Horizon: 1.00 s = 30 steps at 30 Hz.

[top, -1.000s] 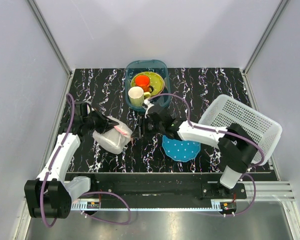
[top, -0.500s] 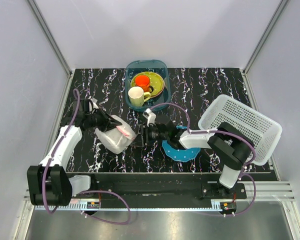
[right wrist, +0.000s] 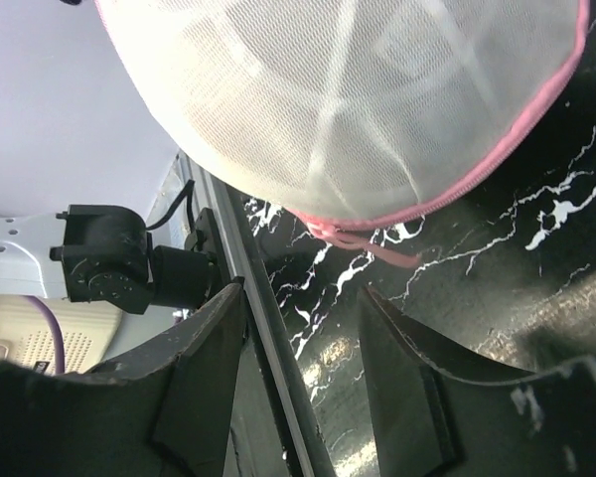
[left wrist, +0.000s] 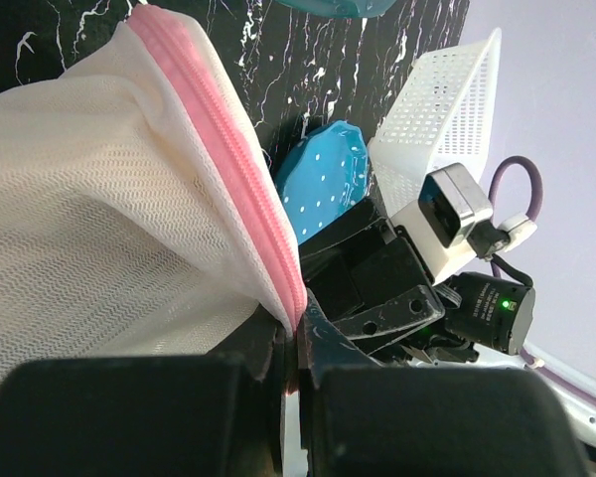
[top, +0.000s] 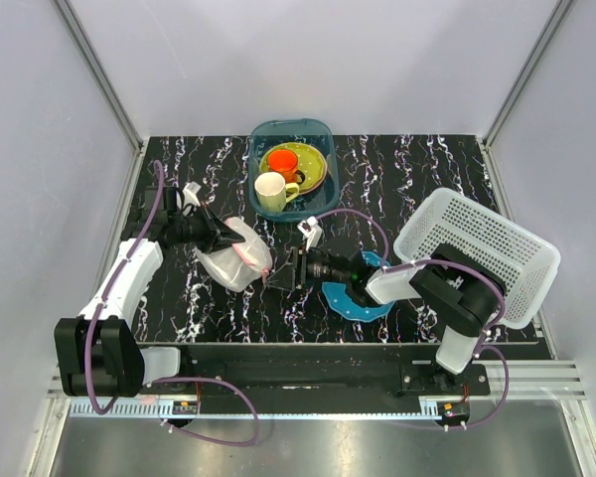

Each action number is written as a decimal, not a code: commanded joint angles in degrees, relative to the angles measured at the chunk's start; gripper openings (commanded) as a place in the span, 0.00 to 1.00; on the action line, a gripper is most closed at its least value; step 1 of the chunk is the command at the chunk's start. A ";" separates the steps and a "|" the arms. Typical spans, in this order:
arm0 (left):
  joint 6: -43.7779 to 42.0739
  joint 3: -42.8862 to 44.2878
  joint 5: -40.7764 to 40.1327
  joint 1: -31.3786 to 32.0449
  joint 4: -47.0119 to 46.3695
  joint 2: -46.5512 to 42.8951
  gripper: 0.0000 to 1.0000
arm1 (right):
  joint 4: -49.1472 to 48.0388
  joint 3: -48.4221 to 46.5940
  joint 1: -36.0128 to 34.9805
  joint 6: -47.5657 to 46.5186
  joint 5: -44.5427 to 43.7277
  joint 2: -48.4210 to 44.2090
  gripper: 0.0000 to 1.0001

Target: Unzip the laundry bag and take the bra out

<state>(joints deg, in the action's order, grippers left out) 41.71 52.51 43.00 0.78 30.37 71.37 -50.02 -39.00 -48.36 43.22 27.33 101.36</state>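
Observation:
The laundry bag [top: 240,258] is a white mesh dome with pink zipper trim, held tilted off the table left of centre. My left gripper [top: 221,241] is shut on its edge. In the left wrist view the jaws [left wrist: 296,338] pinch the pink zipper trim of the bag [left wrist: 99,229]. My right gripper [top: 284,273] is open just right of the bag. In the right wrist view the bag [right wrist: 358,99] fills the top, its pink pull tab [right wrist: 377,248] hangs just above the open gripper [right wrist: 300,295], untouched. The bra is hidden.
A teal tub [top: 316,127] with a white cup, an orange cup and a green plate stands at the back centre. A white perforated basket [top: 482,248] lies tilted at the right. A blue dotted plate [top: 363,301] lies under my right arm.
My left gripper has carried the bag a little right and farther back. My right arm has drawn nearer the front edge, staying open beside the bag and covering more of the blue plate.

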 commanded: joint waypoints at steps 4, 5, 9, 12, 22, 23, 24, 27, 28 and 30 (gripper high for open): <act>-1.55 2.16 2.44 -0.25 -1.45 -0.53 0.00 | -4.21 -5.02 0.20 0.19 1.49 2.61 0.56; -1.55 2.16 2.35 -0.25 -1.54 -0.53 0.00 | -4.30 -5.55 0.19 0.37 1.58 3.05 0.56; -1.46 2.42 2.44 -0.25 -1.45 -0.62 0.00 | -7.88 -6.52 0.98 3.35 1.76 5.95 0.55; -1.29 2.42 2.52 -0.34 -1.45 -0.45 0.00 | -10.44 -6.70 1.51 5.81 2.72 7.53 0.53; -1.11 3.03 2.79 -0.25 -1.45 -0.36 0.00 | -12.47 -4.59 3.01 7.75 1.67 8.85 0.61; -1.11 3.12 2.79 -0.25 -1.54 -0.36 0.00 | -12.82 -5.72 3.09 8.10 2.37 9.64 0.60; -1.11 3.04 2.79 -0.25 -1.46 -0.27 0.00 | -12.74 -6.34 3.01 8.37 3.77 9.99 0.60; -1.02 2.95 2.52 -0.25 -1.46 -0.10 0.00 | -13.09 -7.49 3.09 8.90 4.57 10.61 0.57; -1.02 2.95 2.35 -0.25 -1.45 -0.09 0.00 | -13.26 -7.49 3.09 8.90 4.49 10.61 0.55; -0.93 2.77 2.26 -0.34 -1.63 -0.09 0.00 | -13.87 -6.88 3.09 9.07 4.22 10.52 0.53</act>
<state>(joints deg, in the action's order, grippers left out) 40.95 52.90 43.35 0.75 30.37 71.37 -59.11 -44.62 -45.63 51.64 30.59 111.90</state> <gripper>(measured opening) 0.024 0.540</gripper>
